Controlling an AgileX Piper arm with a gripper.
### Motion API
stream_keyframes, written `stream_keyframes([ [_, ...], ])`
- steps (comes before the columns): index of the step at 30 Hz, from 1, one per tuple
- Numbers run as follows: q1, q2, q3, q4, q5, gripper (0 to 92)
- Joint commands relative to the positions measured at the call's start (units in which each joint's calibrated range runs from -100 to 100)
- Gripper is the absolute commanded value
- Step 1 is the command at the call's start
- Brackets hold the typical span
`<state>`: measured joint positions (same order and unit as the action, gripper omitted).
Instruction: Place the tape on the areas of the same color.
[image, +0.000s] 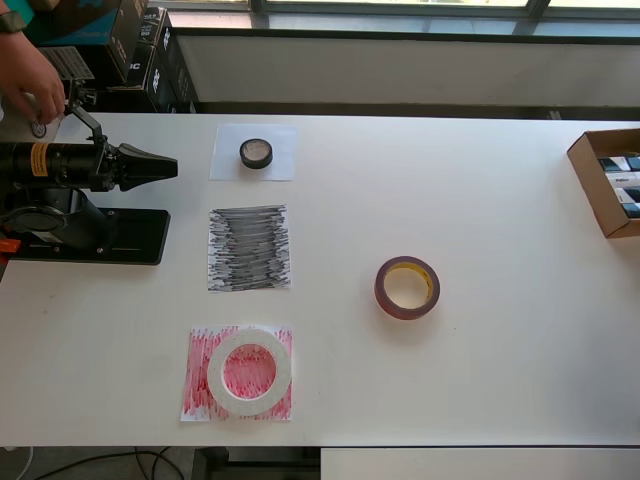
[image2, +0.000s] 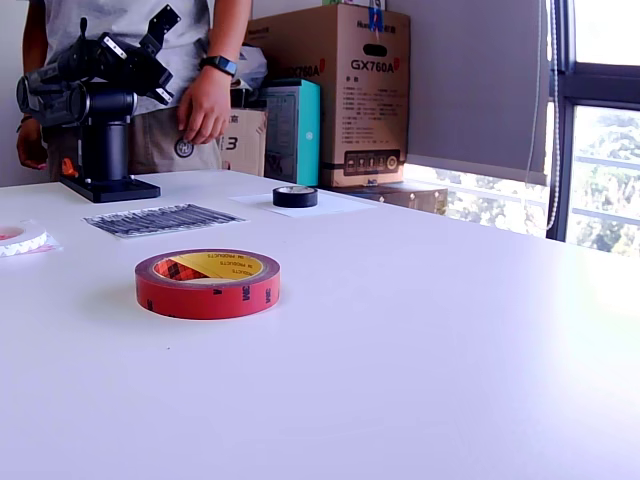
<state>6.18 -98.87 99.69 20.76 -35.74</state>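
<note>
So the small black tape roll (image: 256, 153) is sitting on the plain white paper patch (image: 227, 166), and the wide white tape ring (image: 250, 372) is lying flat on the red scribbled paper patch (image: 198, 385). The black scribbled paper patch (image: 249, 248) between those two has nothing on it. The dark red tape ring with the yellowish inner core (image: 407, 288) lies flat on the bare white bench (image: 480, 220), well apart from all three patches, toward the overhead view's right.

The robot's black hand (image: 160, 166) is parked up by its base at the overhead view's left, holding nothing, well away from every roll; its fingers look drawn together to a point. A person's hand (image: 30, 80) hovers right behind the arm. An open cardboard box (image: 592, 180) sits at the bench's right edge.
</note>
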Motion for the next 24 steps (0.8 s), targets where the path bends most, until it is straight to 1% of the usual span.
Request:
stream_keyframes([
  [1,-0.33,0.93,-1.51,0.24,-0.44,0.3],
  [5,-0.33,7.38,-5.6,0.24,-0.44,0.2],
  [15,-0.25,38.81,-28.59,1.35,0.14,0.1],
  [18,-0.25,45.55,-38.22,8.64,0.14,0.1],
  [24,0.85,56.4,-59.85,28.5,0.3,0.3],
])
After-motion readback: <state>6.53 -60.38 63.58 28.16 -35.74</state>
